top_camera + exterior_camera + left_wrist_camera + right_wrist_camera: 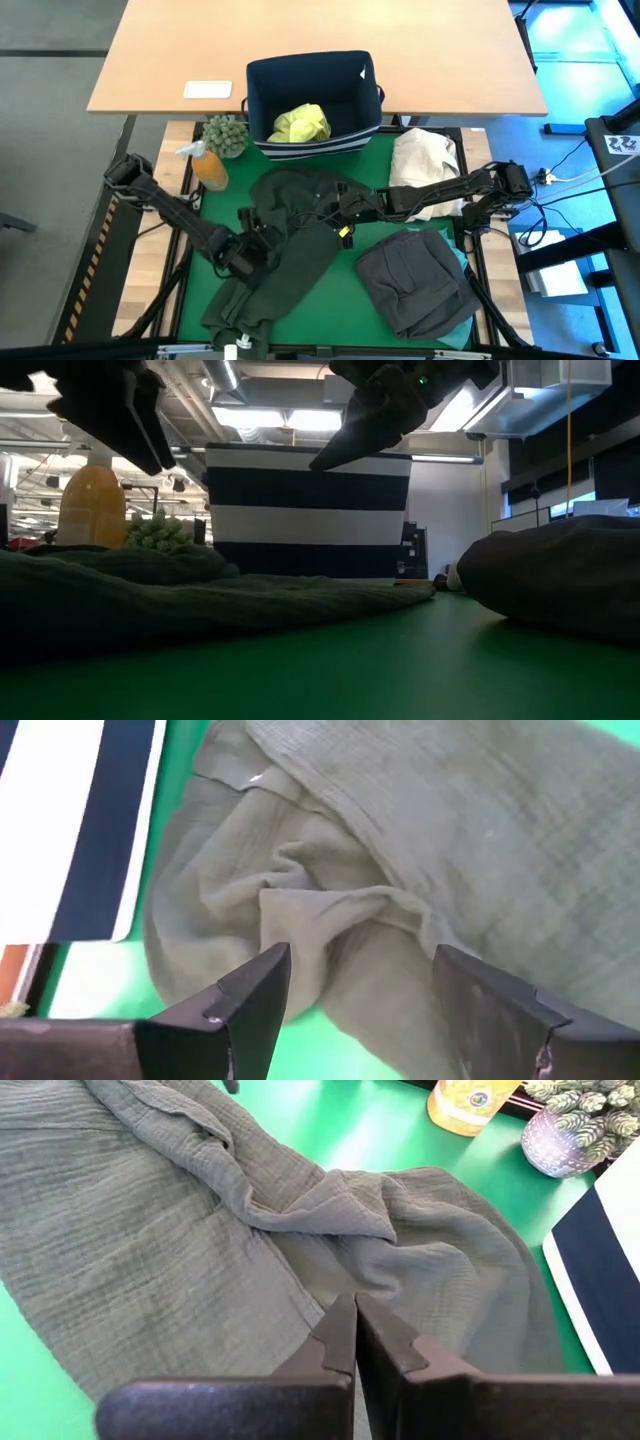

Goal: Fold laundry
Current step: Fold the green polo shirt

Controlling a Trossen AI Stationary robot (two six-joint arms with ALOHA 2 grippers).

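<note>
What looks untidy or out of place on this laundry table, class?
The dark olive garment lies crumpled and bunched across the green mat, not flat. A yellow-green shirt sits wadded in the navy bin. The cream cloth bundle is heaped too. Nothing looks spilled or damaged.

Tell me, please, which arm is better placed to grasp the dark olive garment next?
The left, I'd judge. The left gripper hovers open directly above the dark olive garment, fingers straddling a fold. The right gripper is shut and empty over the same cloth.

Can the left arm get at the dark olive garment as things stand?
Probably yes: the left tool hangs open right above the dark olive garment, with nothing between its fingers and the crumpled cloth.
</note>
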